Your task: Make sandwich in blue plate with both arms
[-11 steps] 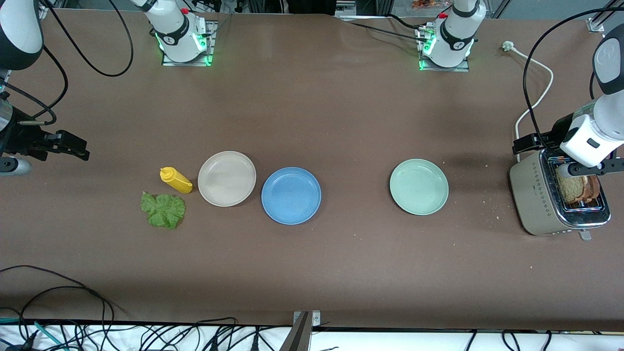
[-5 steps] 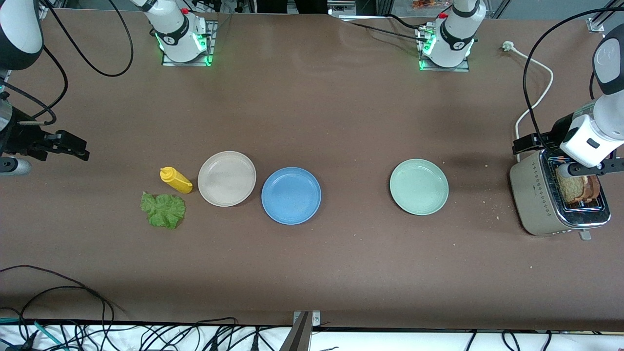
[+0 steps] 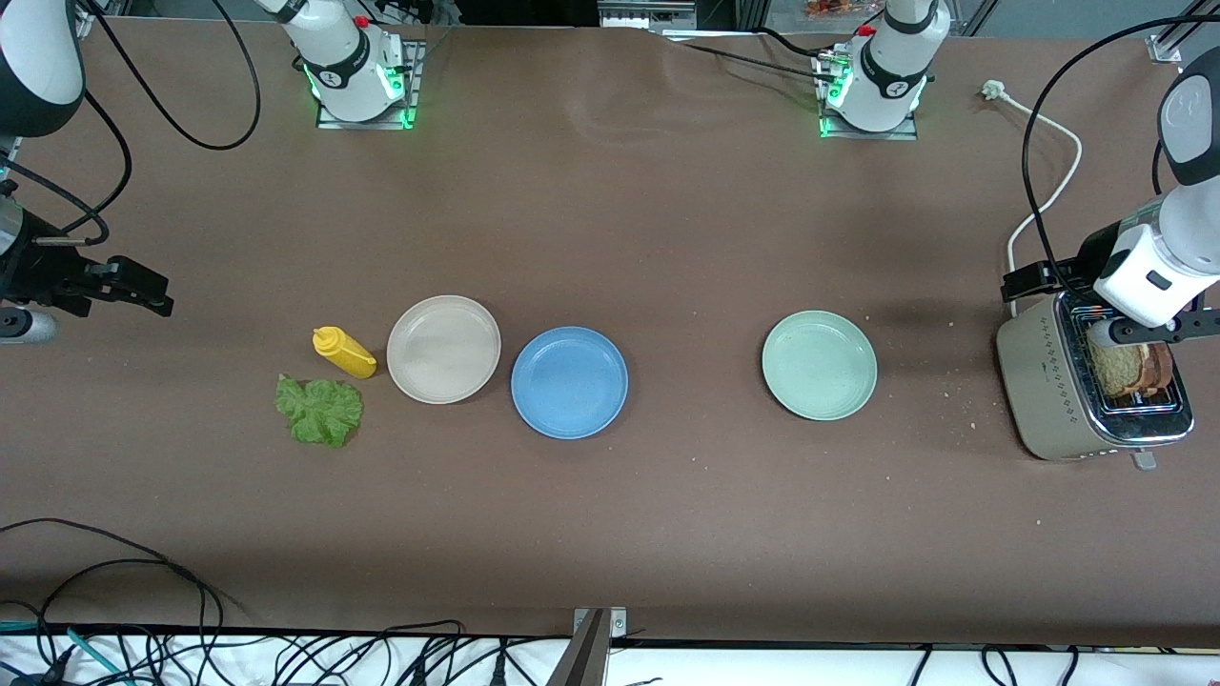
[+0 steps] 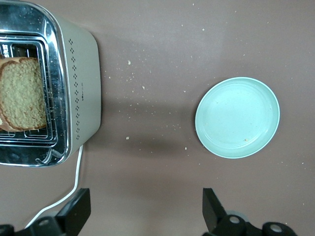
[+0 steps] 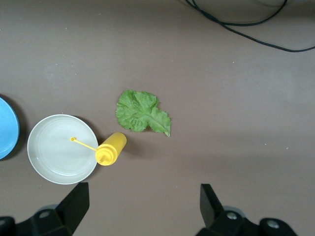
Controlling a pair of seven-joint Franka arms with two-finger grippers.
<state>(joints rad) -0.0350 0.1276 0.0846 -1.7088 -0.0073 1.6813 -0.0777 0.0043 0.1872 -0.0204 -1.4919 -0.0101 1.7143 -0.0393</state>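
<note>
Blue plate empty mid-table; bread slices in toaster at the left arm's end. Left gripper above, right gripper over bare table at the left edge, both spread, empty.

Brown matte desk is carrying everything. Lying on it in a rough row: ruffled green lettuce leaf, yellow plastic squeeze bottle tipped on its side beside it, round beige-cream plate, round blue plate just beside that, pale mint-green plate well apart, beige metal toaster sitting at the left arm's end. Crumbs are lying scattered near the toaster.
</note>
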